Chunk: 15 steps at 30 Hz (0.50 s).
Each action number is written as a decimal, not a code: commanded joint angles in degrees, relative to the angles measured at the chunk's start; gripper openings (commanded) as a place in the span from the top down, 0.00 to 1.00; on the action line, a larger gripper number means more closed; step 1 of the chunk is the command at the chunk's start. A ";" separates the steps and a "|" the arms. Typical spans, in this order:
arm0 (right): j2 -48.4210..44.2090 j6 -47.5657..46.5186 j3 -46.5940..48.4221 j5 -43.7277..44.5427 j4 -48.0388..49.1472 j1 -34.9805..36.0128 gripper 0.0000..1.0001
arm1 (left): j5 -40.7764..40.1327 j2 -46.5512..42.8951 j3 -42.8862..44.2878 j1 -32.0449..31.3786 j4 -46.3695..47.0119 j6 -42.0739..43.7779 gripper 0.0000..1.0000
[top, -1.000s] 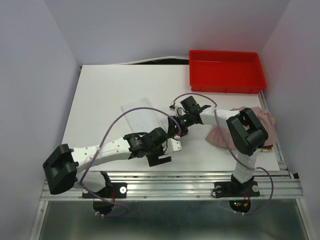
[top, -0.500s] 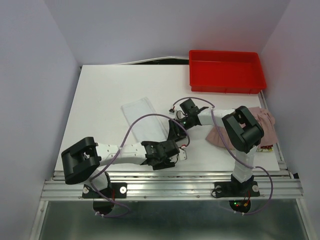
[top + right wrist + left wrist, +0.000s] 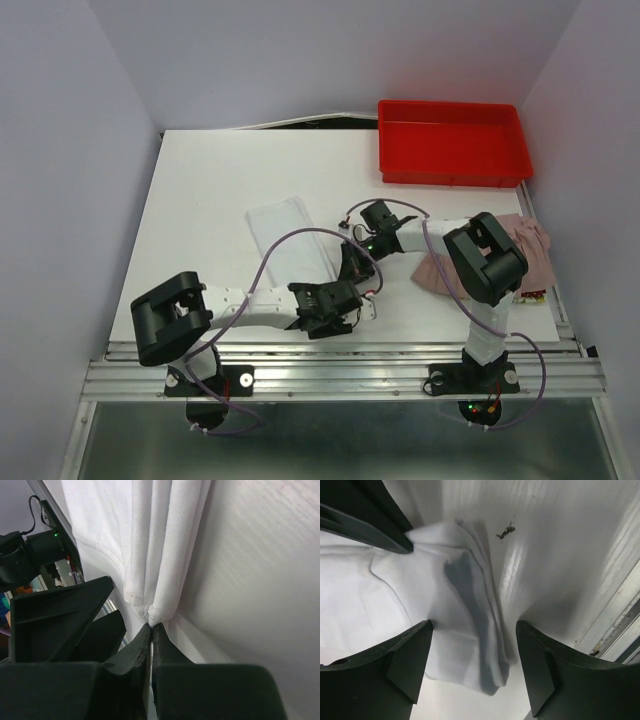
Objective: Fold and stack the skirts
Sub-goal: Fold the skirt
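Note:
The pale grey-white skirt [image 3: 288,236] lies as a long strip on the table, its near end bunched into folds [image 3: 465,605]. My right gripper [image 3: 151,628] is shut, pinching the stitched hem [image 3: 162,611] of that skirt at its near right corner [image 3: 352,262]. My left gripper [image 3: 472,672] hovers just in front of it [image 3: 338,302], open. Its fingers [image 3: 407,655] straddle the rumpled near corner without squeezing it. The pink skirt [image 3: 525,250] lies crumpled at the right edge, partly behind the right arm.
A red plastic tray [image 3: 455,165] stands at the back right. The table's front rail [image 3: 350,352] runs just below both grippers. The two grippers sit very close together, the left one's body showing in the right wrist view [image 3: 60,615]. A dark speck [image 3: 506,530] lies on the table.
The left arm lowered to the skirt's near corner, its jaws narrowing slightly. The right gripper closed onto the hem.

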 commanded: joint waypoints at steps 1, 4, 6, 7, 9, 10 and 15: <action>-0.98 1.83 -1.04 -4.69 1.74 0.29 0.99 | 1.34 3.64 -0.53 0.71 -0.99 -0.15 0.26; -1.86 2.36 -1.48 -5.84 1.74 0.29 0.99 | 1.43 3.73 -0.62 1.68 -1.17 0.21 0.48; -2.74 2.71 -1.75 -6.80 1.74 0.29 0.97 | 1.86 3.99 -0.62 1.94 -1.87 0.56 0.60; -3.26 2.63 -2.01 -6.80 1.74 0.29 0.80 | 2.47 4.08 -0.53 1.95 -2.22 0.73 0.75; -3.70 2.71 -1.84 -7.24 1.65 -0.49 0.60 | 4.14 3.91 -0.18 2.12 -3.18 1.34 0.93; -3.97 2.72 -1.66 -7.85 1.57 -1.81 0.50 | 4.67 3.64 -0.01 2.12 -3.97 1.35 1.00; -2.75 -5.87 7.10 -7.26 -5.86 -6.56 0.41 | 11.00 -0.74 2.62 2.12 -8.45 2.22 1.00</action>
